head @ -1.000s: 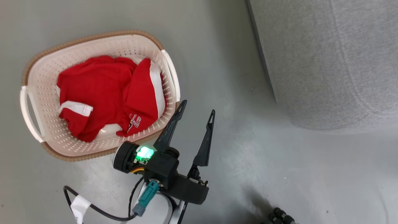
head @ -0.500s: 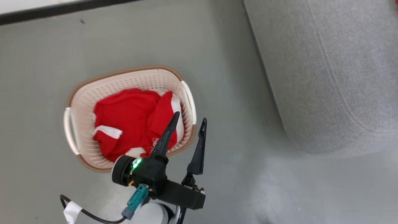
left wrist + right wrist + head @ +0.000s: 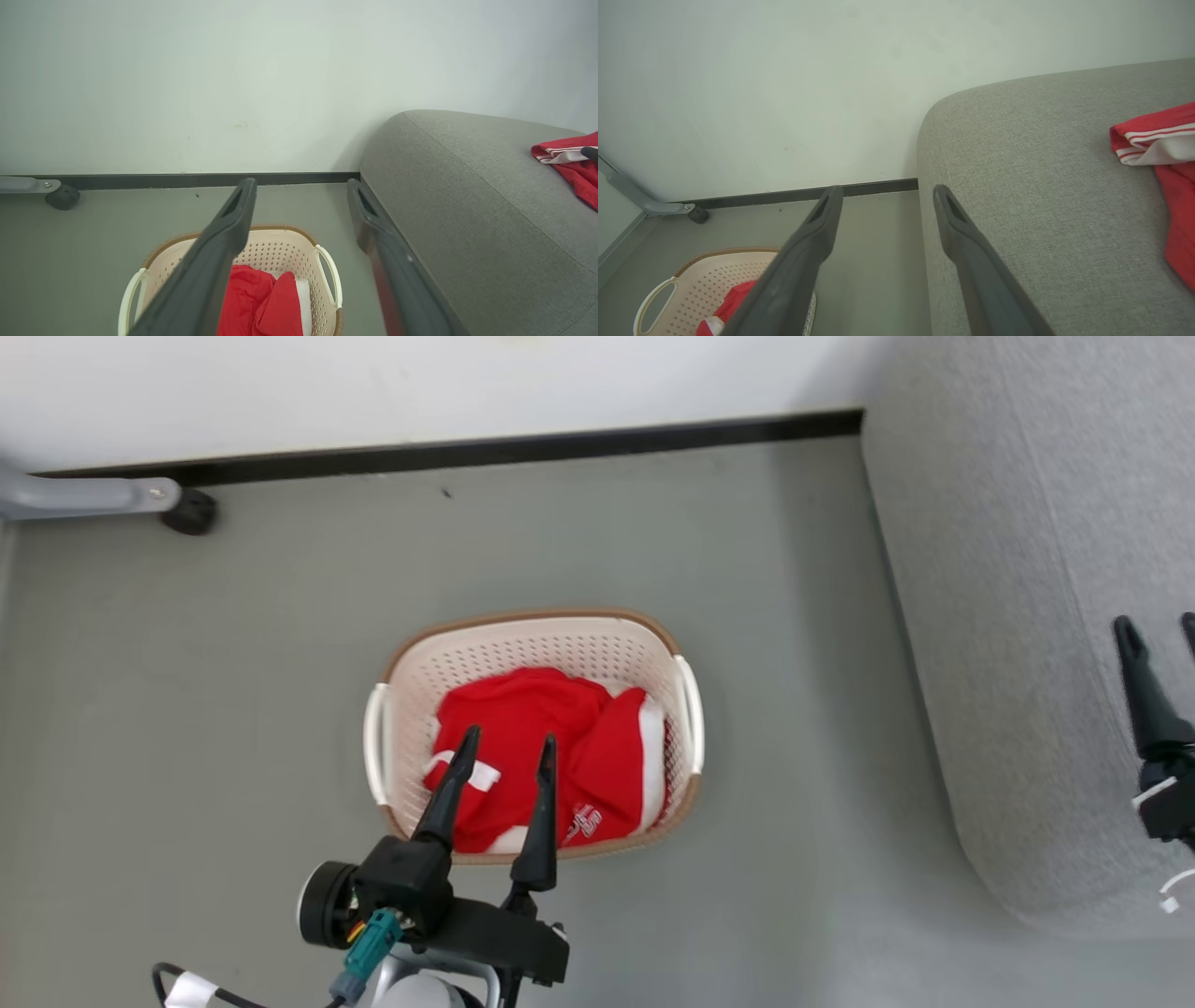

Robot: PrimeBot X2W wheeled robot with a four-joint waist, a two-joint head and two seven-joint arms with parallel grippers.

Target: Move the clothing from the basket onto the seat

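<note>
Pincer L [image 3: 509,737] spread, empty, over basket [image 3: 532,616] clothing [image 3: 532,705] — pincer R [image 3: 1158,623] spread by seat [image 3: 1008,616].

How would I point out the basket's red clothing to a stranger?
Start at the grey sofa seat; on the floor to its left stands a cream perforated basket with a brown rim. The red clothing lies crumpled inside it, unlike the other red garment, which lies on the seat.

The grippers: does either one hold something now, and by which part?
Nothing is held. The left gripper is open over the clothing in the basket; the right gripper is open, nothing between its fingers, near the seat.
</note>
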